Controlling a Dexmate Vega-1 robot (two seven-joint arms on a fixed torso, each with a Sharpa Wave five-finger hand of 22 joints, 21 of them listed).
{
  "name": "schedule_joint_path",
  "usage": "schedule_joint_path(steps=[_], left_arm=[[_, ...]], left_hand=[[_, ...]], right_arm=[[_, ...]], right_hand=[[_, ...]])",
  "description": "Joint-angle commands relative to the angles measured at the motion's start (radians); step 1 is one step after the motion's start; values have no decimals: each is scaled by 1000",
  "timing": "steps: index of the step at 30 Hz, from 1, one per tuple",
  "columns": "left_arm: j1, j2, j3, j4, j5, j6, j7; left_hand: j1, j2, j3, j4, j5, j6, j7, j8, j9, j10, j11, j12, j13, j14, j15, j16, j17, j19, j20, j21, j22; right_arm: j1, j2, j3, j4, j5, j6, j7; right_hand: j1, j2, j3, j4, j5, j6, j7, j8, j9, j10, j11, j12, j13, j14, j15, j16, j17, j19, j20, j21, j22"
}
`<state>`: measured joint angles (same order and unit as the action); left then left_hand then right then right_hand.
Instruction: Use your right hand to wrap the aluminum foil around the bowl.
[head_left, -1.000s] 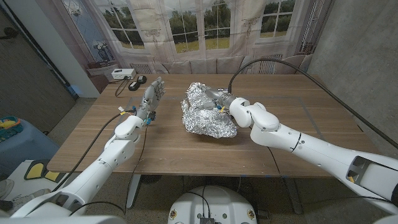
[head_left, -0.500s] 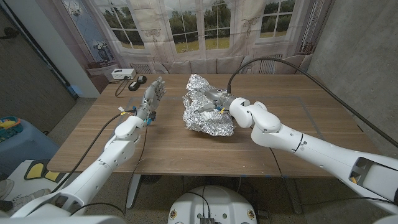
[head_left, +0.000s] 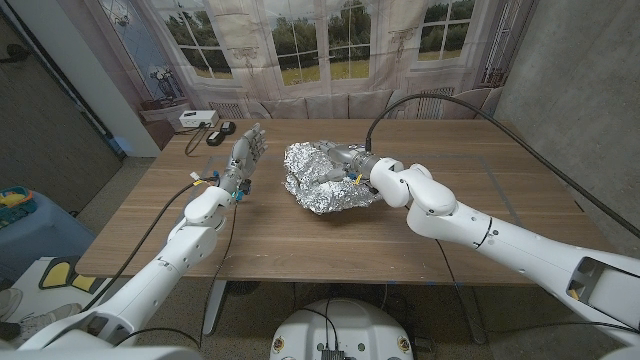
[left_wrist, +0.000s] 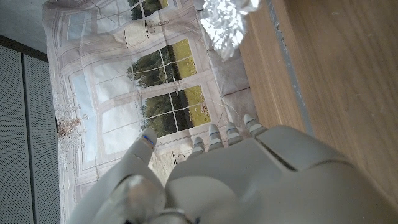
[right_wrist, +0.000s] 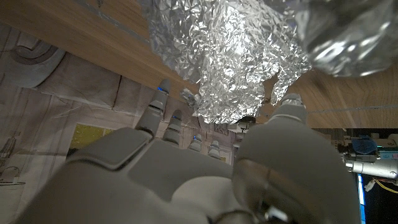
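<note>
Near the middle of the tabletop (head_left: 480, 215) the aluminum foil (head_left: 318, 177) already sits crumpled low over a hidden bowl, the right robot hand (head_left: 352, 163) pressing its side, grasp unclear, so probably only tucking loose edges remains.

A wooden table (head_left: 300, 240) carries a crumpled aluminum foil bundle (head_left: 318, 177).

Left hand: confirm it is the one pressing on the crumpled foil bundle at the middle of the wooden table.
Not right. The head view shows the right hand on the foil bundle at the middle of the wooden table; the left hand stands apart from it, holding nothing.
</note>
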<state>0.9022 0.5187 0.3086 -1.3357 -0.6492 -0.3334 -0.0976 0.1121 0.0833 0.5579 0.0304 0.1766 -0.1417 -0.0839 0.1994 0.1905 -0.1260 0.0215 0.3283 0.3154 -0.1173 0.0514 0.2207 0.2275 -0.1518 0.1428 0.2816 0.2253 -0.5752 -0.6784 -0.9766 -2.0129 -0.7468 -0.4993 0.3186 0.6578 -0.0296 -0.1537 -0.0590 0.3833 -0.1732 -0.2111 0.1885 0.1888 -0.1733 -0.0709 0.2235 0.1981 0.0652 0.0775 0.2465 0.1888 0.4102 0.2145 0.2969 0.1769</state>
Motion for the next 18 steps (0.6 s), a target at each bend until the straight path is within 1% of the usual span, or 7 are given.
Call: schedule_joint_path(steps=[1, 3, 5, 8, 12, 15, 18], left_arm=[[5, 3, -2, -11, -2, 3, 3], [5, 4, -2, -11, -2, 5, 2], [4, 5, -2, -11, -1, 7, 1], [1, 6, -1, -11, -1, 14, 2], [-8, 3, 4, -3, -1, 17, -2], [-14, 0, 7, 1, 0, 18, -6], [-17, -1, 9, 3, 0, 21, -6]], left_hand=[[-8, 0, 0, 2, -1, -2, -8, 0, 3, 2, -6, -3, 2, 11, -1, 4, -1, 13, 1, 8, 3], [-8, 0, 0, 2, 0, -2, -8, 0, 3, 2, -4, -3, 2, 12, -2, 4, -1, 14, 1, 9, 3], [-9, 1, 0, 3, 0, -2, -8, 0, 3, 2, -6, -4, 2, 14, -2, 4, -2, 15, 1, 9, 3], [-10, 1, 0, 4, 0, -2, -8, 0, 3, 2, -6, -4, 2, 14, -2, 4, -2, 15, 1, 10, 3], [-12, 2, -1, 5, 0, -2, -7, 0, 3, 3, -5, -5, 1, 15, -2, 4, -3, 16, 1, 10, 2], [-13, 3, -1, 6, 0, -2, -7, 0, 3, 3, -5, -5, 1, 14, -2, 3, -4, 16, 1, 10, 2], [-14, 3, -1, 6, 0, -4, -7, 0, 3, 2, -3, -6, 1, 14, -2, 3, -4, 16, 1, 10, 2]], right_arm=[[-29, 4, 21, -18, -10, -23, -33], [-55, 2, 37, -25, -3, -16, -85], [-105, -4, 60, -26, -3, 17, -215], [-167, -10, 97, -26, 14, 79, -379], [-190, -24, 132, -8, 98, 212, -456], [-191, -26, 147, 4, 144, 275, -457], [-186, -19, 150, 12, 163, 291, -434]], right_hand=[[-25, 7, -19, 10, -9, -94, -9, 5, 3, -5, 1, -1, 2, -24, 36, -19, 5, 6, 7, -20, -6], [-14, 46, -18, 16, -17, 39, -7, 44, 4, 96, -33, 21, -1, 28, 11, -15, 2, -8, 5, -71, -3], [41, 88, 5, -4, -33, 186, 1, 68, 1, 224, -10, 46, 0, 132, -25, 6, 2, 80, -1, -67, 0], [174, 182, 94, -63, -77, 465, 89, 122, 0, 438, 22, 86, 9, 285, -106, 54, 18, 293, -5, -25, 3], [307, 231, 248, -81, -128, 757, 88, 173, -3, 658, -15, 121, 8, 413, -179, 98, 33, 306, -119, -53, 3], [334, 223, 303, -75, -151, 808, 91, 166, -4, 725, -22, 125, 6, 464, -205, 103, 28, 334, -201, -52, 1], [336, 210, 313, -75, -164, 796, 101, 149, -5, 719, -15, 113, 4, 451, -204, 86, 20, 338, -235, -55, -1]])
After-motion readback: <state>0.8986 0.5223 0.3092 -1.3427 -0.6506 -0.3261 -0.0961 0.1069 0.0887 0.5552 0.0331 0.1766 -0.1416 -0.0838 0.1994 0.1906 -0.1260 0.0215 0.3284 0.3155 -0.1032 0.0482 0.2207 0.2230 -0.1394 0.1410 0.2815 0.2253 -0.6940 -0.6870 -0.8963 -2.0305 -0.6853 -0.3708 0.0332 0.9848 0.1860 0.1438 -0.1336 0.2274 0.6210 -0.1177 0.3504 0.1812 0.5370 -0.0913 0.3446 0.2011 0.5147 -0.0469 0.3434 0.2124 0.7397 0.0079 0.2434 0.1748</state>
